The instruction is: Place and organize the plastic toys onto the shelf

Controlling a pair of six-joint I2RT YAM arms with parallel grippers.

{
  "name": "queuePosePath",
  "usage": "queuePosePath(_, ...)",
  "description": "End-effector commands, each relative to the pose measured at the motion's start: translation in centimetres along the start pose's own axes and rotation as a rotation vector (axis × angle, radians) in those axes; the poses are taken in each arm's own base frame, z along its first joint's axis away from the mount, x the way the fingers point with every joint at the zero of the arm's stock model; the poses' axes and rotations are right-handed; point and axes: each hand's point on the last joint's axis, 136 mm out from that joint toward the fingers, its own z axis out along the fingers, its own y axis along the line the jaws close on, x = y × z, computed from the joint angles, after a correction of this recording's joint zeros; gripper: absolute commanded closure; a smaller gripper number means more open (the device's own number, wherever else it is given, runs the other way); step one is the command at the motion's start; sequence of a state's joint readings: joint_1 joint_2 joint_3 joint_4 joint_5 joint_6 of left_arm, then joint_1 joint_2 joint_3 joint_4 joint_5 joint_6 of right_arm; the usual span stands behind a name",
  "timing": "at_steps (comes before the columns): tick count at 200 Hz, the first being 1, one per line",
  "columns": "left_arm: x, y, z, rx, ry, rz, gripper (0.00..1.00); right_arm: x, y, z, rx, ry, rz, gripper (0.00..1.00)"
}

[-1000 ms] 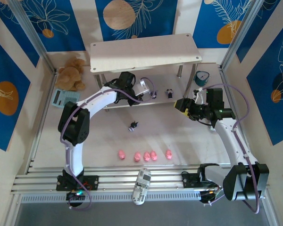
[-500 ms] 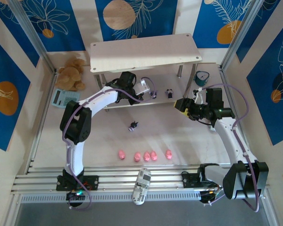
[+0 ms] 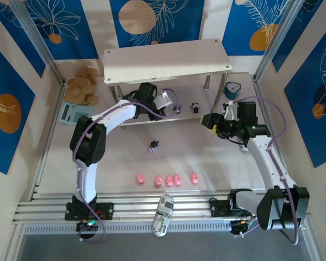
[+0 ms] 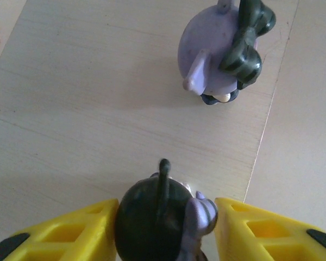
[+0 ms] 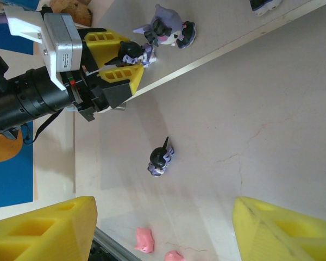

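**Left gripper**: positioned over the lower board of the shelf, near its front edge. The jaws are opening around a figurine. Whether it touches the board cannot be told.

**Second figurine**: stands upright on the same board, beyond the one between the jaws and apart from it.

**Right gripper**: hovers over the bench, jaws wide apart and holding nothing.

**Remaining toys:** one fallen figurine lies mid-bench. Five pigs sit in a row toward the near edge.

**Assessment:** the toys appear to be light, rigid, smooth plastic, liable to tip or slip. Grip across the body, below the ears, with modest force.
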State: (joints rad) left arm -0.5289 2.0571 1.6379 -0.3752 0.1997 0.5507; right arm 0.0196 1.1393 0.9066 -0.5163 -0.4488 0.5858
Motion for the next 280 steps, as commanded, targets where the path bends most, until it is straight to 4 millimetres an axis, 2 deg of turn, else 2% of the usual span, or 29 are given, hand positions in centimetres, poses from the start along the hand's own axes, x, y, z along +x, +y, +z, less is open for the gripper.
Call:
queuePosePath(1, 0.7, 1.1, 0.2, -0.009, 0.018, -0.017, 0.49, 0.3, 0.0, 0.2, -0.009, 0.019, 0.017, 0.33)
queuePosePath(118, 1.0, 1.5, 0.2, -0.033, 0.024, -0.022, 0.36, 0.3, 0.0, 0.2, -0.008, 0.019, 0.016, 0.33)
queuePosePath(120, 1.0, 1.5, 0.2, -0.034, 0.023, -0.022, 0.27, 0.3, 0.0, 0.2, -0.008, 0.018, 0.017, 0.33)
queuePosePath(121, 1.0, 1.5, 0.2, -0.035, 0.023, -0.021, 0.15, 0.3, 0.0, 0.2, -0.008, 0.019, 0.016, 0.33)
queuePosePath(122, 1.1, 1.5, 0.2, -0.035, 0.024, -0.023, 0.08, 0.3, 0.0, 0.2, -0.008, 0.019, 0.016, 0.33)
queuePosePath(124, 1.0, 1.5, 0.2, -0.036, 0.022, -0.024, 0.02, 0.3, 0.0, 0.2, -0.008, 0.019, 0.015, 0.33)
queuePosePath(127, 1.0, 1.5, 0.2, -0.038, 0.022, -0.024, 0.00, 0.3, 0.0, 0.2, -0.008, 0.019, 0.015, 0.32)
queuePosePath(180, 1.2, 2.0, -0.1, -0.047, 0.003, -0.045, 0.00, 0.4, -0.1, 0.2, -0.006, 0.021, 0.017, 0.32)
queuePosePath(215, 1.5, 2.4, -1.1, -0.092, 0.001, -0.049, 0.00, 0.4, -0.2, 0.2, -0.004, 0.021, 0.019, 0.33)
queuePosePath(254, 2.1, 1.8, -3.6, -0.132, -0.026, -0.064, 0.00, 0.4, -0.1, 0.3, -0.008, 0.019, 0.019, 0.33)
queuePosePath(280, 2.5, 1.3, -6.3, -0.198, -0.061, -0.093, 0.00, 0.6, -0.2, 0.3, -0.009, 0.022, 0.025, 0.32)
